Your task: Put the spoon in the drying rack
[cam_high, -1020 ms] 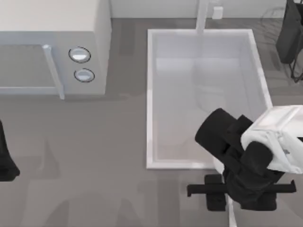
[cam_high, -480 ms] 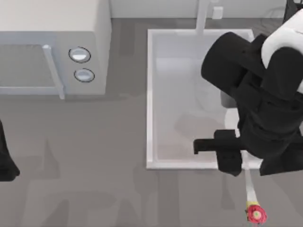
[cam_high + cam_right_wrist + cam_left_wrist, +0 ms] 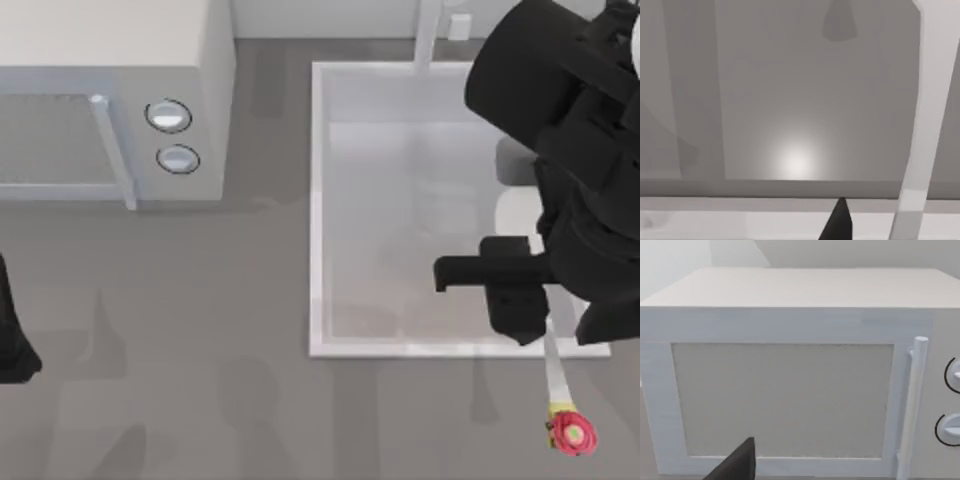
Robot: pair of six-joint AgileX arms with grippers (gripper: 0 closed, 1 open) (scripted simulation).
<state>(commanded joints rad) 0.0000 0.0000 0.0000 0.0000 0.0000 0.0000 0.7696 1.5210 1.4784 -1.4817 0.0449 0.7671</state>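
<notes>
Right gripper (image 3: 840, 224): a dark wedge at the wrist view's edge. Jaw opening cannot be told from any view.

Spoon (image 3: 556, 375): the pale handle sticks out from under the right arm (image 3: 585, 200), across the near right corner of the sink basin (image 3: 318, 200), and ends in a red-and-yellow tip (image 3: 570, 432) over the grey counter. The bowl end is hidden beneath the arm. Judged to be carried by the right gripper, since the handle runs straight in under it; the grip itself is unseen.

Step in hand, as judged: transport, spoon up and clear of the basin floor. Next move calls for swinging it toward the drying rack and lining the handle up with the wires before letting go. The long overhang could catch on the way.

Views compared: the top view gives the spoon's lie against the sink basin. The right wrist view gives a smooth grey surface with a pale strip beside the wedge; handle or rim, cannot tell.

Left gripper (image 3: 735, 466): parked at the table's left edge, facing the microwave (image 3: 790, 290). Its opening cannot be told either.
</notes>
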